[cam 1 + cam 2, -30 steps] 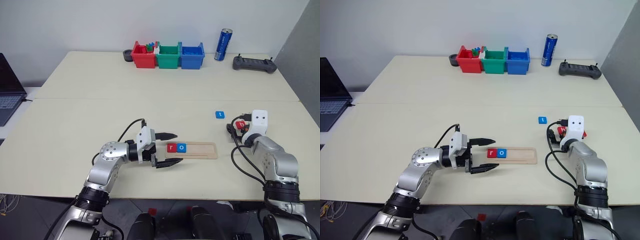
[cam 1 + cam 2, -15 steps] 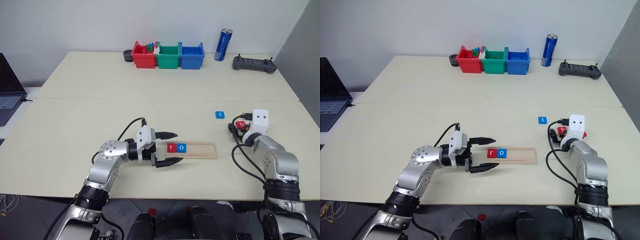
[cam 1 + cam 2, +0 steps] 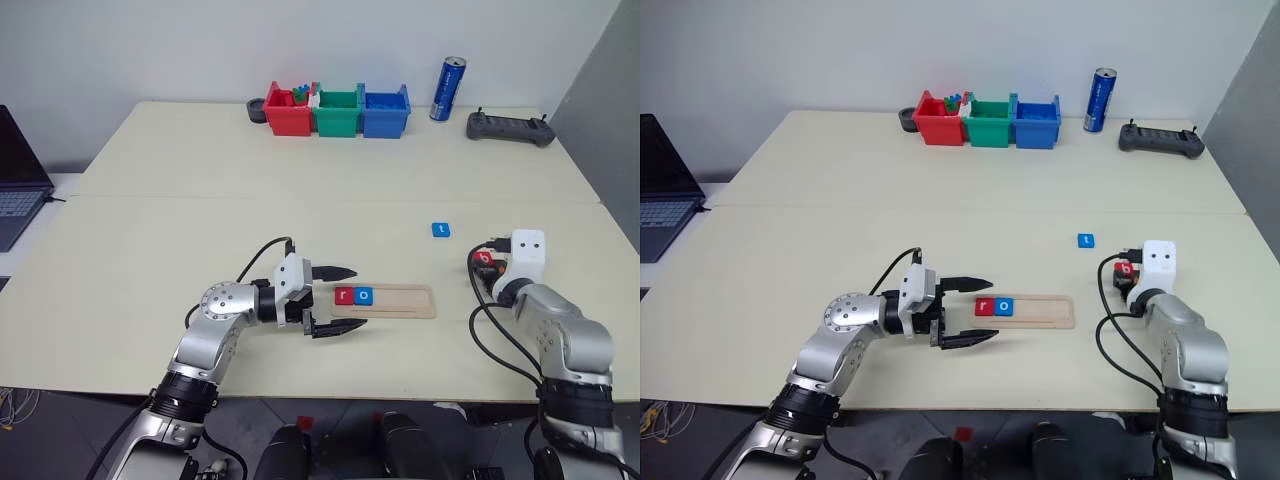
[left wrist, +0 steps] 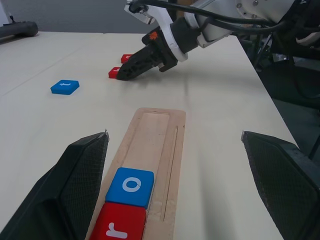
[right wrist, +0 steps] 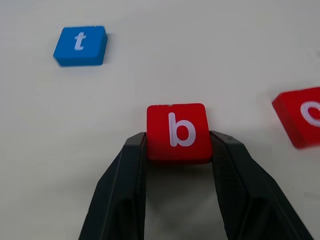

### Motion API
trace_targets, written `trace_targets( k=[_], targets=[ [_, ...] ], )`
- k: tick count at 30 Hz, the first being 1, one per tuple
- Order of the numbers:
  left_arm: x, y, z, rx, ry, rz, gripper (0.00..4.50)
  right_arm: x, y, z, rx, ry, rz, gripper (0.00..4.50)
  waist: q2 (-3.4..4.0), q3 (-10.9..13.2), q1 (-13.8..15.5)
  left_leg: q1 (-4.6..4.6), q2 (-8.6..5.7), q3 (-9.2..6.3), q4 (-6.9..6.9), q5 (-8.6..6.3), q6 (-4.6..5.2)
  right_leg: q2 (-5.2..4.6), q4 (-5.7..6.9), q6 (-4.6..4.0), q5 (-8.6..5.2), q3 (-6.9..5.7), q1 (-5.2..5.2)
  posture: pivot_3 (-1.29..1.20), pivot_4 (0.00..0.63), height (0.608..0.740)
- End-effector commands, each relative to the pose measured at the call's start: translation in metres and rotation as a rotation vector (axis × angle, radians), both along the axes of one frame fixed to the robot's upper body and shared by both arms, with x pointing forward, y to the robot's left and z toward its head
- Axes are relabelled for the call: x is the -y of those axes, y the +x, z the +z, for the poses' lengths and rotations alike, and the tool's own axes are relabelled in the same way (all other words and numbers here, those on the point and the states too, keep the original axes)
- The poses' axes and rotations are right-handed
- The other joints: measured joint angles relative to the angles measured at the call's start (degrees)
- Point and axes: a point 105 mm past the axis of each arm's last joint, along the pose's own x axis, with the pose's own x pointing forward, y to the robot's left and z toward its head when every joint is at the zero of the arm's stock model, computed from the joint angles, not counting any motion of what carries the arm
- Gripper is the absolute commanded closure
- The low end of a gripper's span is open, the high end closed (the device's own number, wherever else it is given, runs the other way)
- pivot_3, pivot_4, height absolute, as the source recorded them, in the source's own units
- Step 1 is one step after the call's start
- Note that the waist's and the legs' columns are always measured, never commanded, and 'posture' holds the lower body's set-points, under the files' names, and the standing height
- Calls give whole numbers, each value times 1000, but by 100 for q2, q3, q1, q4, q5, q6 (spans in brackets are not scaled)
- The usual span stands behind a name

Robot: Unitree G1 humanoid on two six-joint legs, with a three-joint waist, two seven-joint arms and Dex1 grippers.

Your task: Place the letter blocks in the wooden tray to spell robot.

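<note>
Red tile (image 5: 301, 116) at 3 o'clock of the b tile (image 5: 177, 131) is cut by the right wrist view's edge, letter only partly visible, looks like an o. Laptop (image 3: 18, 180) on the counter's (image 3: 200, 230) 9 o'clock side cut by the frame edge. Contents of the red bin (image 3: 287, 110) too small to tell. In the head views the right end effector (image 3: 1126, 272) is mostly hidden behind its wrist camera housing.

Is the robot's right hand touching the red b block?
Touching. The right wrist view shows the right end effector with a black finger pressed against each side of the red b block, with no gap.
</note>
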Motion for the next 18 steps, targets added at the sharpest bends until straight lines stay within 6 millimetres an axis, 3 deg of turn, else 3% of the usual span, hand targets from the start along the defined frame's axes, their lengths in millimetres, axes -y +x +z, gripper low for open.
trace_targets(
  k=[1, 7, 16, 17, 18],
  targets=[
    [2, -8, 9, 36, -19, -34, 0, -15, -25, 20, 25, -11, 23, 3050, 0, 0, -1, 0, 0, 0, 0, 0, 0, 0, 0, 0, 0, 0, 0, 0, 150, 740],
    [1, -9, 7, 28, -12, -33, 0, -40, -69, 6, -101, 10, 29, 3050, 0, 0, 3, -1, 2, -4, -2, 0, 0, 1, -2, -1, -3, -3, 0, 0, 150, 740],
    [4, -7, 8, 28, -10, -40, 0, -49, -77, -3, -169, 23, 27, 3050, 0, 0, 1, 0, 2, -3, -3, 0, 0, 1, -8, -1, -4, -4, 0, 0, 150, 740],
    [4, -6, 8, 30, -10, -39, 0, -49, -76, -2, -166, 29, 31, 2309, 0, 0, 1, -1, 2, -3, -4, 0, 0, 1, -8, -1, -4, -5, 0, 0, 150, 740],
    [4, -6, 9, 31, -11, -38, 0, -49, -76, -1, -162, 33, 33, 2035, 0, 0, 0, -1, 2, -3, -4, 0, 0, 1, -9, -1, -4, -5, 0, 0, 150, 740]
  ],
)
